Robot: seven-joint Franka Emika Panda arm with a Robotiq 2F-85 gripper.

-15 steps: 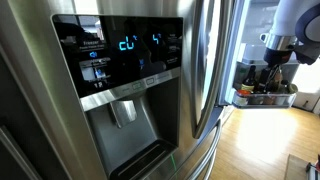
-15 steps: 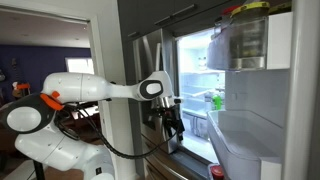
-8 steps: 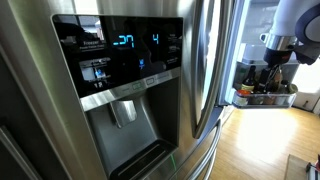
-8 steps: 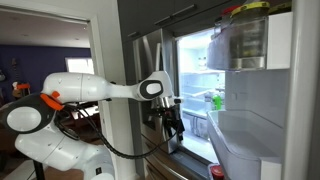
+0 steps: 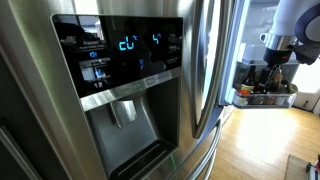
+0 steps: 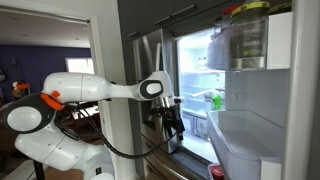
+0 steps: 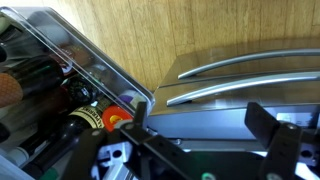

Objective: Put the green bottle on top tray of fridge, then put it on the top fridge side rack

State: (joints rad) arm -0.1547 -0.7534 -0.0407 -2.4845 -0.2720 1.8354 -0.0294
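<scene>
The green bottle (image 6: pixel 217 101) stands upright on a shelf inside the open fridge (image 6: pixel 195 55), to the right of my gripper (image 6: pixel 173 124). The gripper hangs in front of the fridge opening, apart from the bottle. In the wrist view the gripper (image 7: pixel 200 125) is open and empty, with steel fridge handles (image 7: pixel 240 72) beyond it. The green bottle does not show in the wrist view. In an exterior view the gripper (image 5: pixel 275 72) is far back, beyond the fridge door (image 5: pixel 35 90) with its blue lit dispenser panel (image 5: pixel 125 60).
A tray of dark brown bottles (image 5: pixel 265 96) lies under the gripper and also shows in the wrist view (image 7: pixel 60 100). The open door's white side racks (image 6: pixel 250 135) fill the right foreground, with a large jar (image 6: pixel 245 35) on top. The floor (image 7: pixel 160 35) is wood.
The arm and the bottle have not moved. Only the digits on the blue display flickered and returned.
</scene>
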